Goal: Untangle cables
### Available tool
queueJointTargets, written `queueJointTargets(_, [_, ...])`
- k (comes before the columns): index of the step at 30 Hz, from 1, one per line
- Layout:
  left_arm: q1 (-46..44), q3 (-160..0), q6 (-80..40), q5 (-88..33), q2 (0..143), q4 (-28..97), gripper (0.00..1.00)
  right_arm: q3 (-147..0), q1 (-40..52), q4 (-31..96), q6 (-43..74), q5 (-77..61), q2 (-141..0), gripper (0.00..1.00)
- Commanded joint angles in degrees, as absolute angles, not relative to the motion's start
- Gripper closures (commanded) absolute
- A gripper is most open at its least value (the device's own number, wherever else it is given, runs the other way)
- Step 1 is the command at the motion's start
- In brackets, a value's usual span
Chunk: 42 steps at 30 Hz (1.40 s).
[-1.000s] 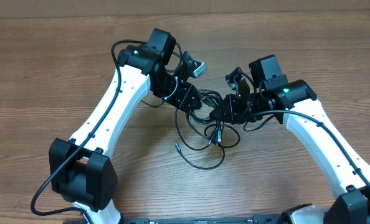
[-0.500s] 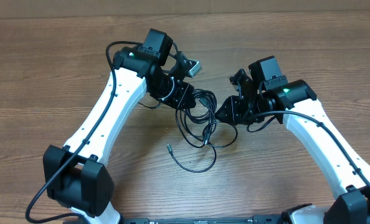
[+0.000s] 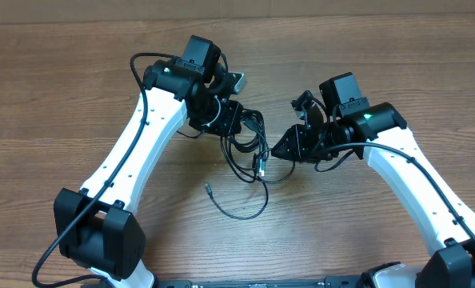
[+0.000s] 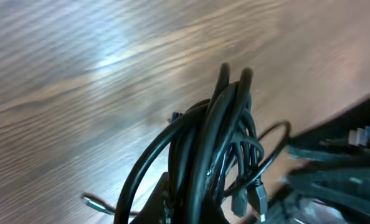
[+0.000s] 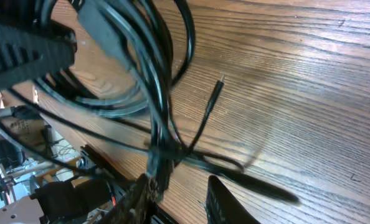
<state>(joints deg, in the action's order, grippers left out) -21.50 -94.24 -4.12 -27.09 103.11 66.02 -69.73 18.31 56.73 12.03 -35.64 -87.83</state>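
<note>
The cables (image 3: 249, 148) are thin black cords. One bunch hangs from my left gripper (image 3: 231, 122), and loose loops hang above the wooden table (image 3: 77, 96). A plug tip (image 3: 208, 189) lies at the front of the loops. In the left wrist view, my left gripper (image 4: 200, 208) is shut on the upright bundle of cables (image 4: 219, 137). My right gripper (image 3: 284, 150) sits just right of the loops. In the right wrist view its fingers (image 5: 182, 196) are apart, with cable strands (image 5: 157, 93) in front and one strand touching the left finger.
The two white arms reach in from the front corners. Each arm's own thicker black wire (image 3: 141, 64) runs along it. The table's far edge (image 3: 237, 18) is at the top.
My left gripper has moved left and back with the bundle, carrying the loops and the plug tip leftward, away from my right gripper. The right arm has barely moved.
</note>
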Motion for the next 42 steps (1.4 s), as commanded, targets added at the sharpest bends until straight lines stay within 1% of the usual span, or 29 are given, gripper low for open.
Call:
queueJointTargets(1, [-21.5,-94.8,0.6,-41.0,101.5,66.0,0.96,-69.8,18.3,56.2,11.7,-36.1,-87.8,0.74])
queueJointTargets(3, [-21.5,-94.8,1.3,-43.2,101.5,66.0,0.96,-69.8,18.3,55.4,11.7,-36.1,-87.8,0.75])
queueJointTargets(5, [-21.8,-94.8,1.3,-42.9,101.5,66.0,0.96,-69.8,18.3,54.9,11.7,-36.1,-87.8,0.75])
queueJointTargets(6, [-21.8,-94.8,1.3,-42.8,101.5,65.9,0.96,-69.8,18.3,54.7,11.7,-36.1,-87.8,0.78])
queueJointTargets(7, [-21.8,-94.8,1.3,-42.8,101.5,65.9,0.96,-69.8,18.3,54.6,11.7,-36.1,-87.8,0.79])
queueJointTargets(11, [-21.9,-94.8,1.3,-39.9,101.5,66.1,0.96,-69.8,18.3,53.6,12.2,-36.1,-87.8,0.79])
queueJointTargets(15, [-22.3,-94.8,1.3,-39.1,101.5,66.0,0.96,-69.8,18.3,50.2,17.5,-35.1,-87.8,0.80])
queueJointTargets(18, [-22.5,-94.8,1.3,-36.8,101.5,66.9,0.96,-69.8,18.3,49.4,24.5,-27.6,-87.8,0.79])
queueJointTargets(21, [-22.5,-94.8,1.3,-35.6,101.5,67.0,0.96,-69.8,18.3,48.9,25.7,-27.0,-87.8,0.80])
queueJointTargets(22, [-22.5,-94.8,1.1,-34.0,101.5,67.1,0.96,-69.8,18.3,48.8,25.7,-27.0,-87.8,0.81])
queueJointTargets(23, [-22.5,-94.8,1.1,-33.8,101.5,67.2,0.96,-69.8,18.3,48.8,25.7,-27.0,-87.8,0.84])
queueJointTargets(24, [-22.5,-94.8,1.1,-33.7,101.5,67.2,0.96,-69.8,18.3,49.1,25.7,-27.0,-87.8,0.93])
queueJointTargets(25, [-22.5,-94.8,1.1,-33.6,101.5,67.1,0.96,-69.8,18.3,49.5,25.7,-27.0,-87.8,0.96])
queueJointTargets(26, [-22.5,-94.8,1.1,-33.5,101.5,67.0,0.96,-69.8,18.3,49.9,25.7,-27.0,-87.8,0.96])
queueJointTargets(31, [-22.4,-94.8,1.1,-30.9,101.5,67.0,0.96,-69.8,18.3,57.0,25.7,-22.3,-87.8,0.96])
queueJointTargets(35, [-22.0,-94.8,-1.5,-28.9,101.4,64.7,0.96,-69.7,18.3,69.7,25.8,-10.5,-87.8,0.96])
queueJointTargets(38, [-19.5,-95.7,-5.0,-29.0,101.1,62.0,0.96,-69.7,18.3,75.5,25.9,-4.5,-87.8,0.96])
queueJointTargets(41, [-15.8,-98.4,-6.0,-29.1,101.0,62.5,0.96,-69.7,18.3,79.1,32.7,7.0,-87.8,0.96])
queueJointTargets(42, [-14.3,-99.3,-6.0,-29.6,100.9,63.3,0.96,-69.7,18.2,80.1,35.5,11.9,-87.8,0.94])
